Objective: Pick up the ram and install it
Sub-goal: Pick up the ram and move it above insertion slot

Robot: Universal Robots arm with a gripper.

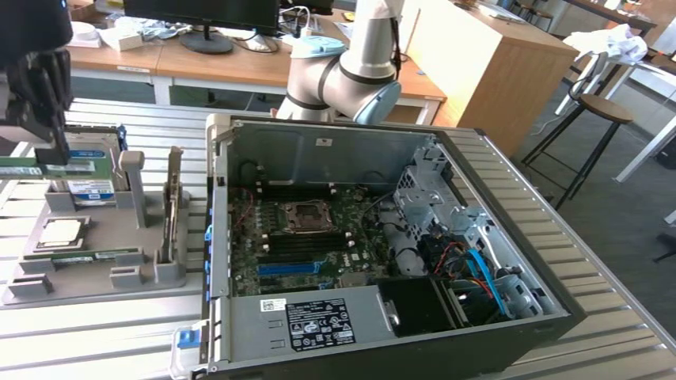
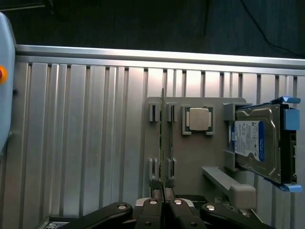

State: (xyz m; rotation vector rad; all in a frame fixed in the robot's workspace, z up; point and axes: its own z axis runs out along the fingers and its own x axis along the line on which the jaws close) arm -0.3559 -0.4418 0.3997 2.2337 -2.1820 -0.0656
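**A:** What do we have in the claw (image 2: 163,193)?

**B:** We see it clenched on the ram (image 2: 162,138). In the wrist view its two fingers press together on the middle of the thin green stick. We see the stick edge-on, running straight away from the fingertips.

**A:** And where do we place the ram in the exterior view?

**B:** At that view's far left, held level under the dark claw (image 1: 50,154). It is over the grey holder (image 1: 106,273), which sits on the ribbed metal tabletop (image 2: 71,143). We cannot tell whether it touches the holder anywhere.

**A:** What else do we see on the holder?

**B:** A second green stick (image 1: 85,255) lies in its slot on the side nearer the exterior camera. In the wrist view it runs just beside the held one, parallel to it. We also see a square processor chip (image 2: 198,119), a hard drive (image 2: 257,143) with blue rails, and an upright expansion card (image 1: 172,207) on the side nearest the computer.

**A:** And the computer itself?

**B:** The computer case (image 1: 317,150) lies open on the tabletop, just beside the holder on the exterior view's right. Inside we see the motherboard (image 1: 306,237), with a blue slot (image 1: 290,269) next to the dark memory slots. The ram is outside the case, well apart from that board.
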